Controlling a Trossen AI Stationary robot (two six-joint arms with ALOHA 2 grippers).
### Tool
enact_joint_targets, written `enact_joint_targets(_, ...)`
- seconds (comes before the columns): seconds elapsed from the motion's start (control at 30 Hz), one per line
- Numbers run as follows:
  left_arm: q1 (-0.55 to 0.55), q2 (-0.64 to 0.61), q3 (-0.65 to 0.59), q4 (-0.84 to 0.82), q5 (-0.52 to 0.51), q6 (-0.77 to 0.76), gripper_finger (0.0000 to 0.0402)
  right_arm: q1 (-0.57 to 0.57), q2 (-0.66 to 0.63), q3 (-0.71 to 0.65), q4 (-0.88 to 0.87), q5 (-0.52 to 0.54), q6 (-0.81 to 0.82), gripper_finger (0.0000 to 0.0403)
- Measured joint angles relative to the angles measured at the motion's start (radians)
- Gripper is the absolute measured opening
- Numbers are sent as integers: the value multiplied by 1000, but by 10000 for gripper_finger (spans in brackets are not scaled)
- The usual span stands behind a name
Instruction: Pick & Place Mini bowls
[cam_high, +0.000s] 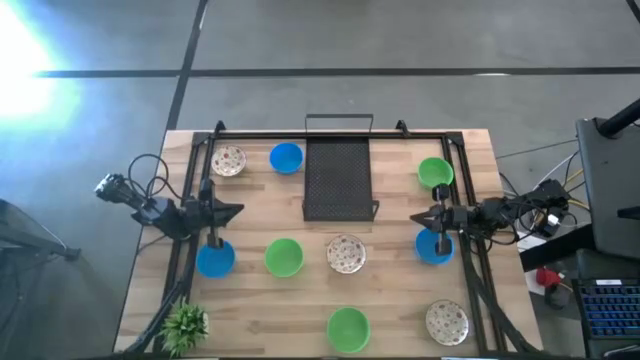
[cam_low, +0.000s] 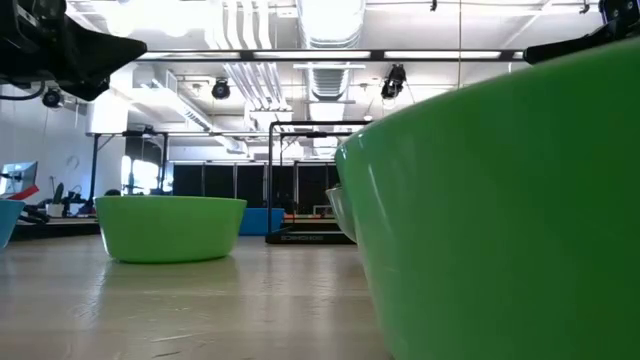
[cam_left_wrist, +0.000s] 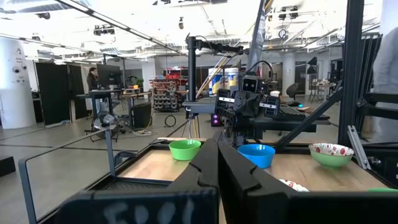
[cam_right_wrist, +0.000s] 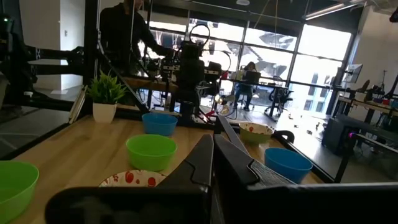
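While both arms wait at the counter sides, left pincer and right pincer are fully closed, empty. Nine mini bowls lie scattered, apart, around the black rack. Risk: descending with closed fingers would knock a bowl aside, likeliest the blue bowl near the right pincer.

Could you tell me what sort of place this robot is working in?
Most likely a robotics lab or open workshop. The wooden table stands on a bare concrete floor, exposed ceiling ducts run overhead, and desks with equipment fill the room, where a person sits at one.
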Motion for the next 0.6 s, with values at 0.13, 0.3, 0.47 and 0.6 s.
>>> enact_joint_targets(0.13, 0, 0, 0, 0, 0, 0, 0, 0, 0, 0, 1, 0, 0, 8)
enact_joint_targets(0.3, 0, 0, 0, 0, 0, 0, 0, 0, 0, 0, 42, 0, 40, 8)
enact_joint_targets(0.47, 0, 0, 0, 0, 0, 0, 0, 0, 0, 0, 102, 0, 125, 8)
enact_joint_targets(0.6, 0, 0, 0, 0, 0, 0, 0, 0, 0, 0, 150, -1, 103, 8)
